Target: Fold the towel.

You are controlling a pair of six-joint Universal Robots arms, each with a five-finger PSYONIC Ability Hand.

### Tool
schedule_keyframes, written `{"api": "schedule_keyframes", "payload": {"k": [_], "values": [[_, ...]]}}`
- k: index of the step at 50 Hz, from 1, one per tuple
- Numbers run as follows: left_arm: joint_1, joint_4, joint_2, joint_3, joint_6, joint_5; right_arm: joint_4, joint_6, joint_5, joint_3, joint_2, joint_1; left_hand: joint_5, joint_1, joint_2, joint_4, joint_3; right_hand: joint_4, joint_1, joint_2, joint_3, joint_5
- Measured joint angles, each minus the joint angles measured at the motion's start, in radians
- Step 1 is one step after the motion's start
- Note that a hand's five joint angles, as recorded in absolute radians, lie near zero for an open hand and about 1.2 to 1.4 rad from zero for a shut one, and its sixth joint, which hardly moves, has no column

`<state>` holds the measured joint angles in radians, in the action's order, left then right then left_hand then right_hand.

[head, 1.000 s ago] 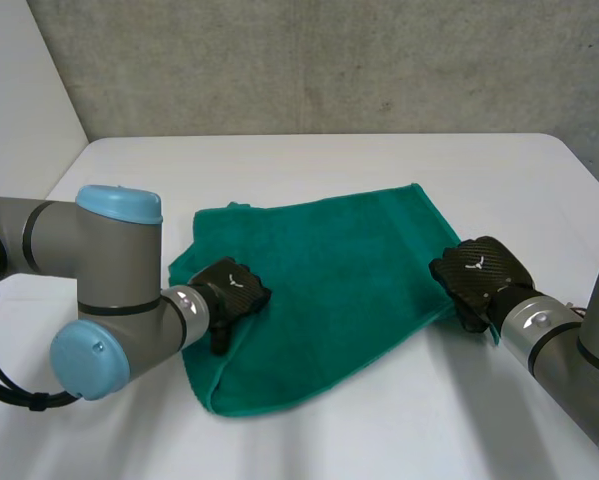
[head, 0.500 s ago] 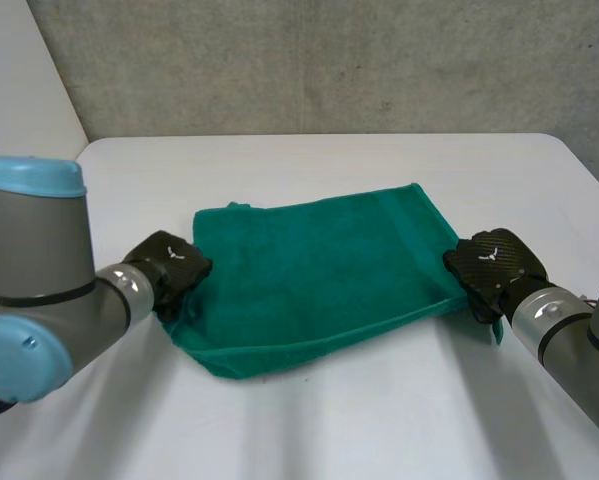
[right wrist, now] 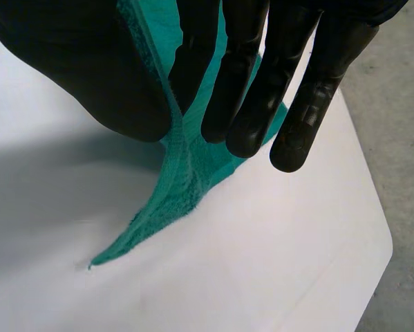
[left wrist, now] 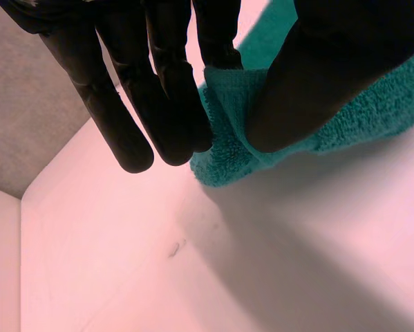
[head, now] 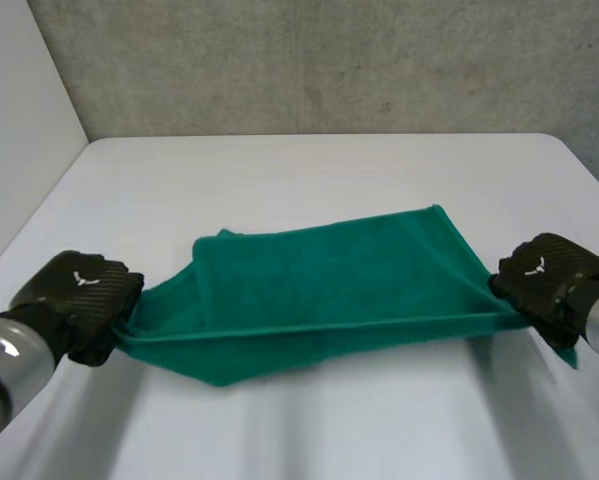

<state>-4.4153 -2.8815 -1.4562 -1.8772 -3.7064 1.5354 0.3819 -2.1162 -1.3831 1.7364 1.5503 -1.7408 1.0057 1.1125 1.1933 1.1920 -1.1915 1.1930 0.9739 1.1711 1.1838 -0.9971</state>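
A green towel [head: 329, 280] lies across the middle of the white table [head: 309, 170], its near edge lifted and stretched taut between both hands. My left hand [head: 77, 300] pinches the towel's near left corner [left wrist: 227, 111] between thumb and fingers [left wrist: 186, 117]. At the other end my right hand [head: 554, 285] is shut on the near right corner [right wrist: 182, 159], and a tip of cloth hangs below it. The far half of the towel rests flat on the table.
A grey wall [head: 329, 60] runs behind the table's far edge. Bare tabletop lies in front of the towel and beyond it. The table's right edge [head: 589, 170] is near my right hand.
My left hand closed on the left corner and pulled outward to the left. My right hand drew its corner to the right. The near edge rose and went taut.
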Motion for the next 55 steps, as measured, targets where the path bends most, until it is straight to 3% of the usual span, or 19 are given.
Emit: {"api": "schedule_keyframes", "payload": {"k": [8,16,20,25,29,35,42,55], "values": [[0.002,0.001,0.010,-0.020,0.036,-0.005,0.032,0.044,-0.001,0.000,-0.044,0.003,0.000,0.000,0.001,0.004,0.000,0.000,0.000,0.000,0.000,0.000],[0.000,-0.098,-0.240,0.033,0.033,0.001,-0.005,0.034,-0.022,-0.069,-0.238,-0.004,0.000,0.000,0.001,0.004,0.000,0.000,0.000,0.000,0.000,0.000],[0.009,-0.123,-0.397,0.187,0.035,0.014,-0.066,-0.017,-0.078,-0.242,-0.345,-0.039,0.000,0.000,0.001,0.004,-0.001,0.000,0.000,0.000,0.000,0.000],[0.028,-0.137,-0.465,0.497,0.072,0.056,-0.175,-0.143,-0.136,-0.531,-0.372,-0.102,0.000,0.000,0.002,0.004,-0.001,0.000,0.000,0.000,0.000,0.000],[0.034,-0.211,-0.443,0.731,0.121,0.087,-0.294,-0.245,-0.151,-0.711,-0.351,-0.124,0.000,0.000,0.002,0.005,-0.001,0.000,0.000,0.000,0.000,0.000],[0.035,-0.428,-0.334,0.864,0.178,0.122,-0.503,-0.369,-0.149,-0.802,-0.251,-0.125,0.000,0.000,0.002,0.005,-0.001,0.000,0.000,0.000,0.000,0.000],[0.037,-0.579,-0.238,0.738,0.220,0.162,-0.597,-0.419,-0.114,-0.706,-0.156,-0.120,0.000,0.000,0.002,0.005,-0.001,0.000,0.000,0.000,0.000,-0.004],[-0.007,-0.584,-0.230,0.288,0.324,0.159,-0.558,-0.382,-0.016,-0.319,-0.170,-0.116,0.000,0.001,0.003,0.005,-0.003,0.000,0.005,0.000,0.000,-0.004]]}}
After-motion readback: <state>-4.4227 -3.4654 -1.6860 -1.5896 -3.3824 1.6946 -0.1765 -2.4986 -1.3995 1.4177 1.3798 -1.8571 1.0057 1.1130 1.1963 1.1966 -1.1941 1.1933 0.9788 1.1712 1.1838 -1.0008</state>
